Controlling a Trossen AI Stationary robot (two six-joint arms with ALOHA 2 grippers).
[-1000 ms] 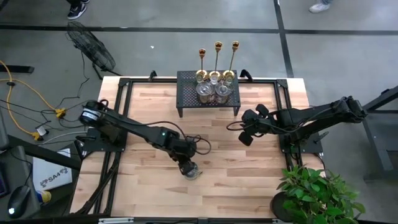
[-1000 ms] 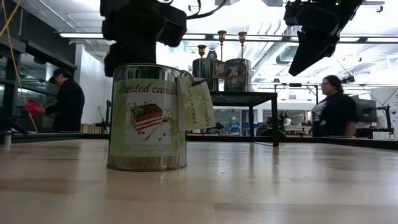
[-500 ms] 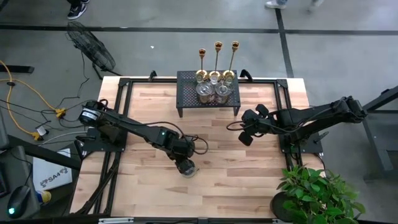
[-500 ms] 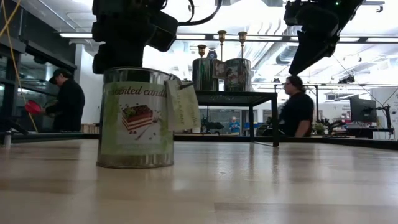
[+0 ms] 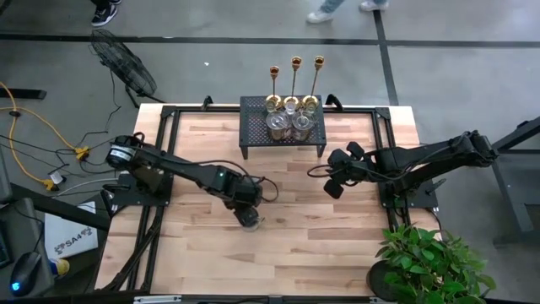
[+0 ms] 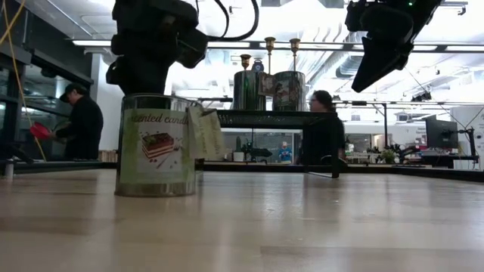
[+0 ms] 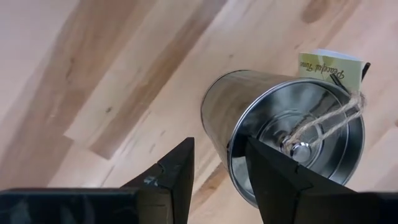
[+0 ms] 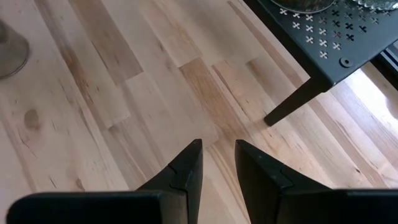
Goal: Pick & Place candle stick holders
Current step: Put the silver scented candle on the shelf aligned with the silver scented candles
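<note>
The tin candle holder (image 6: 155, 145) is stood upright on the table (image 5: 337, 228), long axis vertical, open mouth upward, its wall loosely between the left gripper (image 7: 219, 163) fingers; right gripper (image 8: 216, 155) fingers are held slightly apart.

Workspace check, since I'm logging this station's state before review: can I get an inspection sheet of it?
Surface: wooden table, bare boards over most of it.
Job's things: three gold holders and glass holders on the mesh stand at the far edge; none in a gripper.
Clutter: candle tin with a paper tag, open end up, standing on the table.
Grippers: left gripper over the tin's rim, one finger inside and one outside; right gripper above bare table near the stand, empty.
Cables: yellow cable on the floor left of the table.
Surroundings: fan, plant, people in the room behind.
</note>
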